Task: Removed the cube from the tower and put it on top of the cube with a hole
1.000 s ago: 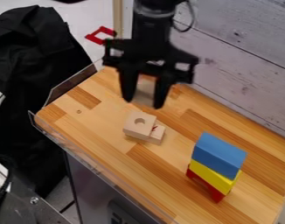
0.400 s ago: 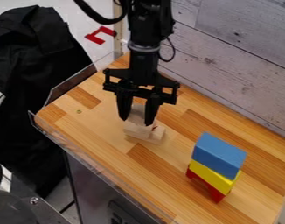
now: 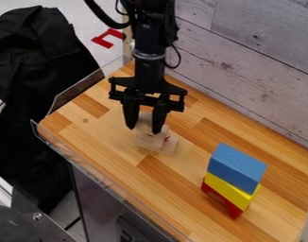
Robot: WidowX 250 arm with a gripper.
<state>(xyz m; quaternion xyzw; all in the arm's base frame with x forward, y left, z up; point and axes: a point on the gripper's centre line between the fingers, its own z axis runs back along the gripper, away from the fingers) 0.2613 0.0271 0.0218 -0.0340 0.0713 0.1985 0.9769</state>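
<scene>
Claw (image 3: pixel 144 130) is over the far L part of the wood counter (image 3: pixel 182 182), pointing down, fingers either side of the pale wood cube (image 3: pixel 144 121) & clamped on it. Cube's right above the pale wood blk (image 3: pixel 146 141), overlapping it in view; can't tell if the two touch. Small wood pc (image 3: pixel 170 145) w/ a red mark nr its top sits right up against that blk, on the side twd the coloured stack.

Arm (image 3: pixel 148 71) comes in from top edge, approx upright, black cable (image 3: pixel 103 16) looping off its upper L.

Nr R side of counter, well apart from claw: stack of 3, blue blk (image 3: pixel 235 163) on top, yellow blk (image 3: pixel 229 188) in mid, red blk (image 3: pixel 233 209) at bottom w/ a cut-out underneath.

Clear guard (image 3: pixel 73 93) runs along L edge of counter, grey plank wall (image 3: pixel 257 80) behind. Black cloth (image 3: pixel 37 71) over on far L, red outline shape (image 3: pixel 103 41) on the pale surface up top, just L of the arm
</scene>
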